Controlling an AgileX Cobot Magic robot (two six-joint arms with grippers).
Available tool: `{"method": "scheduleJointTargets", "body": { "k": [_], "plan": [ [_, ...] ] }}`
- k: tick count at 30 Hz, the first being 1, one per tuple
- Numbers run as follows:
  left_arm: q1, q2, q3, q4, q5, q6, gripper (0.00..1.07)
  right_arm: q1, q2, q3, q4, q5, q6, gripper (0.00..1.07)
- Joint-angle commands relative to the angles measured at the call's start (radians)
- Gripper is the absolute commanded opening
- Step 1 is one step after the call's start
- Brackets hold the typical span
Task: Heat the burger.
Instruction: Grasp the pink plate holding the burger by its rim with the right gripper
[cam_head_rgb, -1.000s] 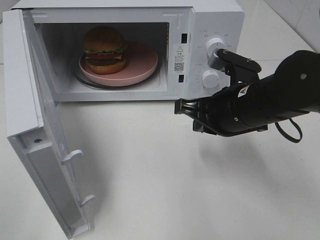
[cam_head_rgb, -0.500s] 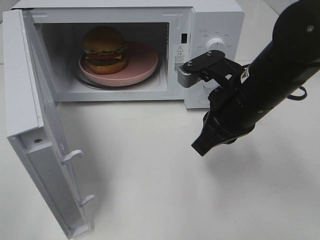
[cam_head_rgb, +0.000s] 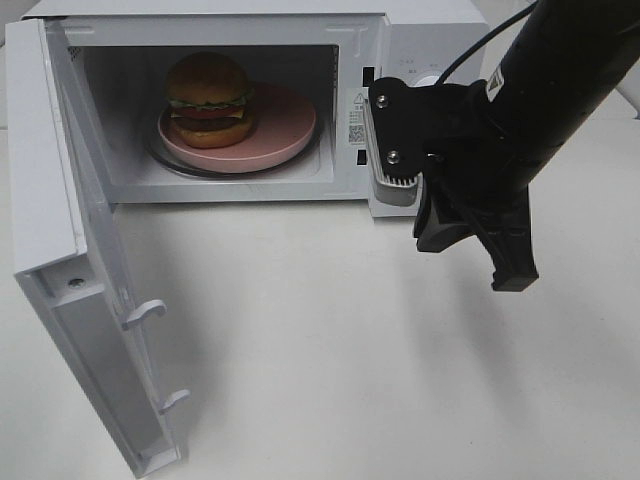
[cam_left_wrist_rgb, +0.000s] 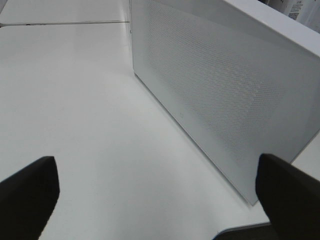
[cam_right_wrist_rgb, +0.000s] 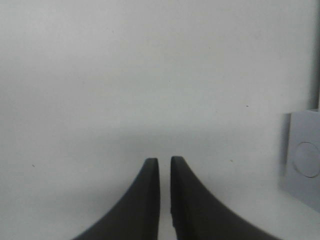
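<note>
The burger (cam_head_rgb: 208, 98), with its golden bun, lettuce and tomato, stands on a round pink plate (cam_head_rgb: 290, 120) inside the white microwave (cam_head_rgb: 430, 40), whose door (cam_head_rgb: 60, 260) hangs wide open to the left. My right gripper (cam_head_rgb: 513, 278) points down at the table in front of the control panel, and its arm hides the knobs. In the right wrist view the right gripper (cam_right_wrist_rgb: 164, 162) is shut to a thin slit and holds nothing. My left gripper (cam_left_wrist_rgb: 160, 195) is open with its fingers (cam_left_wrist_rgb: 30, 195) far apart and empty, facing a perforated white side of the microwave's open door.
The open door (cam_head_rgb: 100, 380) juts out over the left front of the white table (cam_head_rgb: 330, 380). A grey panel with a round mark (cam_right_wrist_rgb: 302, 160) shows at the edge of the right wrist view.
The right arm has swung upward and turned, so its gripper went from pointing left to pointing down before the control panel. Burger, plate and door have not moved.
</note>
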Motion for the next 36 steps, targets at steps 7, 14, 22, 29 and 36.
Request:
{"method": "scheduleJointTargets", "body": {
  "k": [7, 14, 22, 29, 36],
  "plan": [
    [0.002, -0.016, 0.0, -0.007, -0.013, -0.001, 1.0, 0.021, -0.005, -0.02, -0.215, -0.021, -0.034, 0.39],
    [0.002, -0.016, 0.0, -0.007, -0.013, -0.001, 1.0, 0.077, -0.005, -0.02, -0.307, -0.173, 0.049, 0.88],
    [0.002, -0.016, 0.0, -0.007, -0.013, -0.001, 1.0, 0.14, 0.04, -0.02, -0.381, -0.239, 0.107, 0.94],
    [0.002, -0.016, 0.0, -0.007, -0.013, -0.001, 1.0, 0.172, 0.096, -0.058, -0.389, -0.265, 0.136, 0.94],
    [0.002, -0.016, 0.0, -0.007, -0.013, -0.001, 1.0, 0.194, 0.195, -0.181, -0.404, -0.269, 0.157, 0.94]
  ]
}}
